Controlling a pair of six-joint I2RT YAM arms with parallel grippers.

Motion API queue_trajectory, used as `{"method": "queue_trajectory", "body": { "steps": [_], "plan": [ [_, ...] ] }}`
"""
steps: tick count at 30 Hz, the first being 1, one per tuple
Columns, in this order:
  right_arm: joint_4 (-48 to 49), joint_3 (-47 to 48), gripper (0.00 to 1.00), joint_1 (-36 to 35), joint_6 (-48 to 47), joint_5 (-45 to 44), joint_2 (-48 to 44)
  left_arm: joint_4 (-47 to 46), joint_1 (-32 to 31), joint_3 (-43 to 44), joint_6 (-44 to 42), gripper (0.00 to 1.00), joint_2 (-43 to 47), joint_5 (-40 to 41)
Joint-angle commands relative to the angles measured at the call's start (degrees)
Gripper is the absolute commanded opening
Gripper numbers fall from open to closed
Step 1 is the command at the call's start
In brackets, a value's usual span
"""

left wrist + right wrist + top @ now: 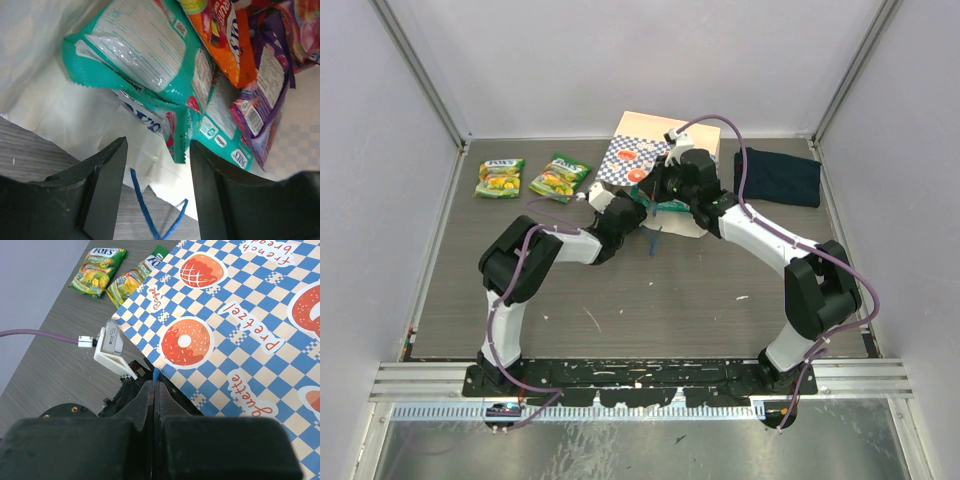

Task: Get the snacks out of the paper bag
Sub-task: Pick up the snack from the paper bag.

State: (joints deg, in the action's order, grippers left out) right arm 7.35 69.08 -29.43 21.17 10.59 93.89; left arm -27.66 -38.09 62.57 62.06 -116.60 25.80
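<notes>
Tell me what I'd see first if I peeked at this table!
The cream paper bag with blue-white checks and orange-red round pictures at the table's far middle jumps out, its edge pinched by the shut right gripper. Inside, before the open left gripper, lies a glossy heap of teal, orange and purple candy packets. Two green packets lie at the table's far left.

Your top camera sits above and behind the arm bases, looking down from far enough to take in the whole table [670, 290]. Your left wrist camera looks out past the left gripper [157, 142], very close, into the mouth of the paper bag [75, 115]. Your right wrist camera looks along the right gripper [156, 385] onto the bag's checkered outside, also close. With the top view it shares the green packets [97, 271] at far left.
</notes>
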Motion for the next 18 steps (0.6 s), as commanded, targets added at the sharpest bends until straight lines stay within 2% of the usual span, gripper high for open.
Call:
{"method": "queue_trajectory", "body": {
  "steps": [1,11,13,18],
  "plan": [
    [4.0,0.0,0.01,0.3,0.5,0.3,-2.6,-2.3,0.2,4.1,-1.4,0.55,-2.5,5.2],
    [4.5,-0.4,0.01,0.3,1.4,1.3,-2.2,-0.9,0.8,8.9,-1.7,0.55,-6.6,7.7],
    [4.7,-0.4,0.01,0.2,1.6,1.5,-1.8,-1.3,0.9,9.3,-1.9,0.49,-6.9,8.0],
    [4.9,-0.3,0.01,0.3,1.7,1.6,-1.4,-4.0,0.9,6.6,-2.5,0.16,-5.6,8.3]
  ]
}}
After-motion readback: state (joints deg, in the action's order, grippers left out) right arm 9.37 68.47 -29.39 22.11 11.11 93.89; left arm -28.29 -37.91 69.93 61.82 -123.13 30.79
